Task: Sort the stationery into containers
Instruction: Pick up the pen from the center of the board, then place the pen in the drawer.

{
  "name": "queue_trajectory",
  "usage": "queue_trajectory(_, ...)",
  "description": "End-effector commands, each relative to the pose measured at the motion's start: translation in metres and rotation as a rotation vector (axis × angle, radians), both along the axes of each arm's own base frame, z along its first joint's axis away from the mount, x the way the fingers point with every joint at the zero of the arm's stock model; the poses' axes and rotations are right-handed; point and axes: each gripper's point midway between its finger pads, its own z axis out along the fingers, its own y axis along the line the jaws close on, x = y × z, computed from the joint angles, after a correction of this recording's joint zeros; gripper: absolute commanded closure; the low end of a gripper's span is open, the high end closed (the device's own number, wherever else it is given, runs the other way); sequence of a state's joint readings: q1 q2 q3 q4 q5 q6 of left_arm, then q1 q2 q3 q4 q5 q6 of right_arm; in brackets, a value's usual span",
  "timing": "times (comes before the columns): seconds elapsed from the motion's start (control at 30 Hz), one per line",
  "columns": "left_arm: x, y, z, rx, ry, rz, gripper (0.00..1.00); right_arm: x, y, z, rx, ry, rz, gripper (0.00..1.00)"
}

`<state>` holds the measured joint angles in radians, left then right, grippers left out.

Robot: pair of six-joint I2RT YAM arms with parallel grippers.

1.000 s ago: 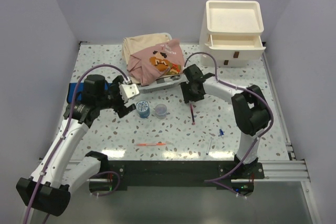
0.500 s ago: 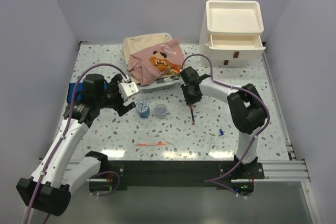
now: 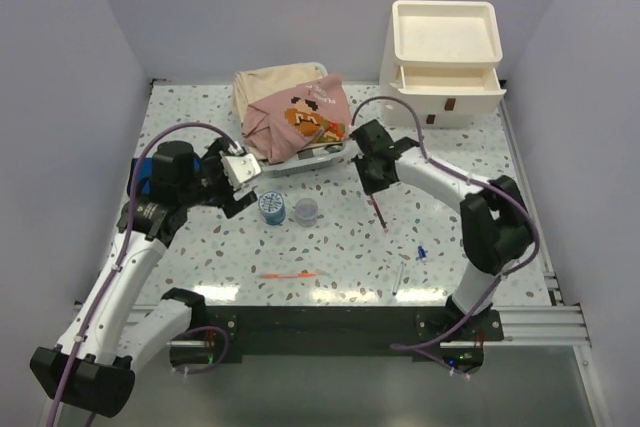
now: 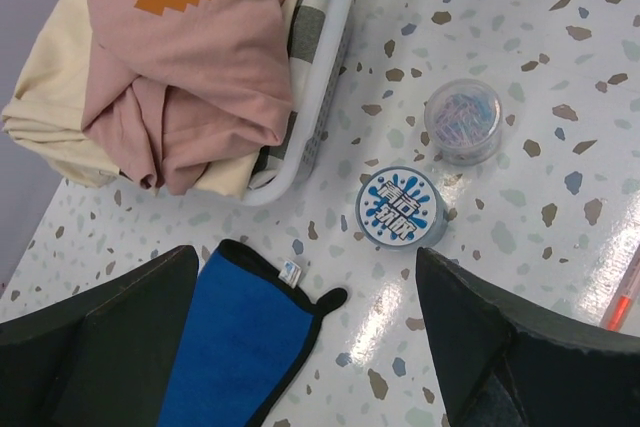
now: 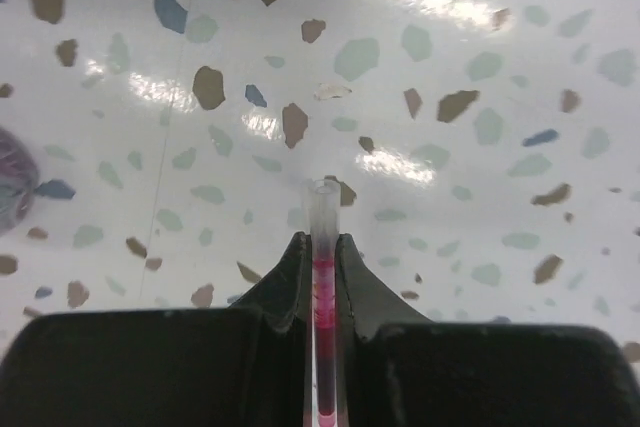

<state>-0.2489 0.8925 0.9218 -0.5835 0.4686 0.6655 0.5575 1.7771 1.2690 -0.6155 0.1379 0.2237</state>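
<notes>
Two arms reach over a speckled terrazzo tabletop (image 3: 200, 247). By its left edge lies a blue fabric sleeve with black trim (image 4: 240, 337), under the left gripper (image 4: 310, 347), whose fingers stand spread wide with nothing between them. Just right of it, a round blue tub and a small clear plastic cup (image 3: 306, 211) sit near the rim of the clear basket of pink and beige clothes (image 4: 325, 87). The right gripper (image 5: 322, 247) pinches a slim translucent pen with red ink (image 5: 322, 287). A stretch of tabletop separates it from the cream-white plastic drawer unit (image 3: 445, 62) in the far right corner, whose upper drawer is pulled out.
</notes>
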Motion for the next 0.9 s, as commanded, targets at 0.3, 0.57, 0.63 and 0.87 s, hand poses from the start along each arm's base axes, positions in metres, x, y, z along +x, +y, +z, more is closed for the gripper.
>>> queue_trajectory(0.3,0.03,-0.018,0.032,-0.071,-0.147,-0.062,0.05,0.063,-0.041,0.247,-0.004,-0.659,0.152,1.0)
queue_trajectory(0.57,0.045,-0.026,0.043,-0.107,-0.193,-0.075,0.05,0.113,-0.062,0.352,-0.259,-1.021,0.403,1.0)
queue_trajectory(0.63,0.043,-0.028,0.042,-0.119,-0.201,-0.082,0.05,0.116,-0.058,0.355,-0.314,-1.028,0.486,1.0)
queue_trajectory(0.87,0.03,-0.025,0.035,-0.132,-0.208,-0.082,0.04,0.137,-0.066,0.37,-0.634,-1.036,0.684,1.0)
